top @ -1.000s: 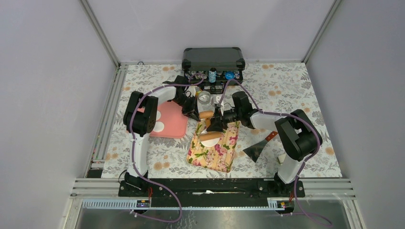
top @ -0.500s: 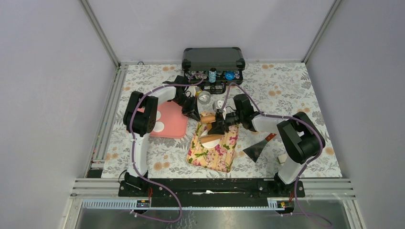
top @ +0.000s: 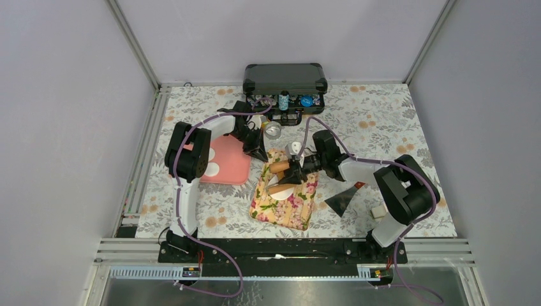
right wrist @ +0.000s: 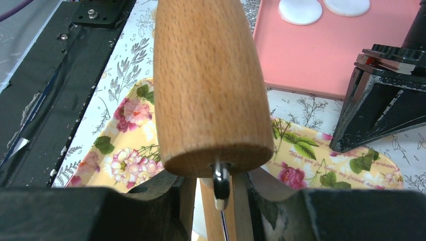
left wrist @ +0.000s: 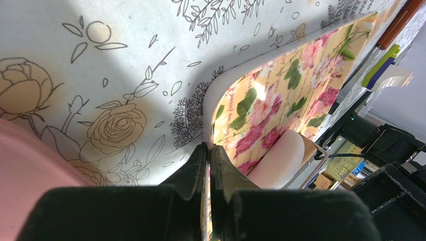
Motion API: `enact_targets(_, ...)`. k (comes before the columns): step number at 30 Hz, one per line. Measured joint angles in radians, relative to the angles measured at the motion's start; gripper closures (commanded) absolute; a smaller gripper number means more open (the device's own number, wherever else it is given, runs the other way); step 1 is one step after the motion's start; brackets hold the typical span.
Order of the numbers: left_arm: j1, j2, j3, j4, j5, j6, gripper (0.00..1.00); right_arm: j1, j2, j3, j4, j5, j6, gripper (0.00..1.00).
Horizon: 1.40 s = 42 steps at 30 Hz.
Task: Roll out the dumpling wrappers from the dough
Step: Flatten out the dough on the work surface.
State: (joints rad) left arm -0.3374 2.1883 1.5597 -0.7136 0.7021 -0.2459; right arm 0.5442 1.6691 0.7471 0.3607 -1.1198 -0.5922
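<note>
My right gripper is shut on the wooden handle of a rolling pin, whose roller lies across the floral board. A flat white dumpling wrapper lies on the board, partly under the pin. My left gripper is shut on the board's far left edge. Two more wrappers rest on the pink tray. Lumps of dough are out of view.
A black case stands open at the back, with a round silver tin in front of it. A scraper and a small white block lie right of the board. The pink tray sits close to the board's left.
My right gripper has drawn the rolling pin a little toward the near side of the board, and its arm has swung right. The left gripper has stayed on the board's edge.
</note>
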Motion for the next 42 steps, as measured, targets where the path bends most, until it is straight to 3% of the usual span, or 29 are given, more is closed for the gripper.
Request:
enact_targets(30,0.003,0.0,-0.005,-0.002,0.003,-0.009,1.0,0.023,-0.1,-0.079,-0.157,-0.071,-0.381,1.0)
enact_targets(33,0.003,0.0,-0.005,-0.007,0.005,-0.01,1.0,0.009,-0.114,-0.101,-0.114,-0.078,-0.307,1.0)
enact_targets(42,0.004,0.0,-0.005,0.001,0.005,-0.022,1.0,-0.084,-0.098,-0.129,0.099,0.0,0.154,1.0)
